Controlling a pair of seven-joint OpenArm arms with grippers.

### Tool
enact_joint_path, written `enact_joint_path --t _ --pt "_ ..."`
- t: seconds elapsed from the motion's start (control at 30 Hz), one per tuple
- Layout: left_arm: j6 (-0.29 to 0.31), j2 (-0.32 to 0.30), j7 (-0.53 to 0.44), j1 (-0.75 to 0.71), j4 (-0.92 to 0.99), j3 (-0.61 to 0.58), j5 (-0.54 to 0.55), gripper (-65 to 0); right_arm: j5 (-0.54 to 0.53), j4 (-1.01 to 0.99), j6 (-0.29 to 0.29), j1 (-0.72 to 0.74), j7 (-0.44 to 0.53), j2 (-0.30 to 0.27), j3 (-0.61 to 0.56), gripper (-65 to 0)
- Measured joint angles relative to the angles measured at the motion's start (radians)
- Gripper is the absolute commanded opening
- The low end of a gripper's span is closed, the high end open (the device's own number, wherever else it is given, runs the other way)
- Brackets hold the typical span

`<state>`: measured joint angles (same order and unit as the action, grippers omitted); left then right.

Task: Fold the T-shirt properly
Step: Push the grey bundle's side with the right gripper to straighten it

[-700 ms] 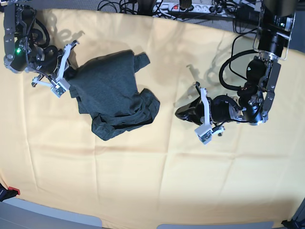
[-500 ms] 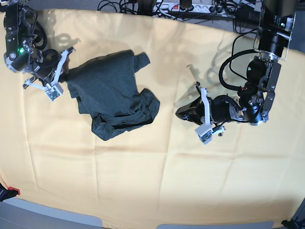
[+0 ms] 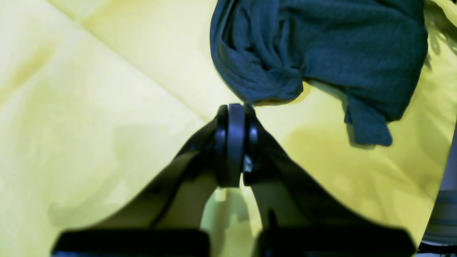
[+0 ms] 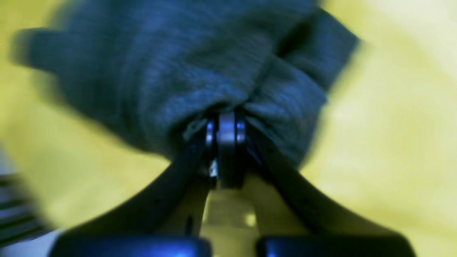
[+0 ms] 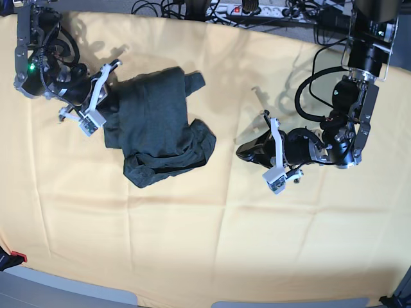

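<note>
T-shirt (image 5: 157, 125) lies bunched in the upper left of the base frame, on the yellow tablecloth (image 5: 212, 237) over the table. I see my right tool (image 4: 225, 123) clamped on the shirt's left edge. My left tool (image 3: 234, 110) sits right of centre, fingers pressed together on nothing, just beside the crumpled hem.

A dark charcoal grey-green heathered knit T-shirt (image 5: 156, 125) lies crumpled in a loose heap on the pale yellow tablecloth (image 5: 205, 244), toward its far left corner. One sleeve end sticks out at the far side; folds bunch along its near edge.
</note>
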<state>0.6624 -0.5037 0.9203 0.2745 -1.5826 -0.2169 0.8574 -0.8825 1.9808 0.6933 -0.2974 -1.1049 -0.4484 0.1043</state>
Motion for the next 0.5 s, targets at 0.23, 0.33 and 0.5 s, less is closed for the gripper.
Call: enact_joint_path --t 0.23,0.33,0.5 --pt "0.0 0.0 0.0 0.0 0.0 0.0 0.001 -65.0 -0.277 0.009 0.0 -0.03 -0.209 0.0 -0.004 -65.0" --pt "0.0 0.0 0.0 0.0 0.0 0.0 0.0 -65.0 -0.308 0.046 0.0 -0.027 -0.208 -0.003 0.016 -65.0" --pt "0.0 0.0 0.0 -0.001 0.0 0.0 0.0 -65.0 -0.18 0.097 0.0 -0.031 -0.126 0.001 0.123 -65.0"
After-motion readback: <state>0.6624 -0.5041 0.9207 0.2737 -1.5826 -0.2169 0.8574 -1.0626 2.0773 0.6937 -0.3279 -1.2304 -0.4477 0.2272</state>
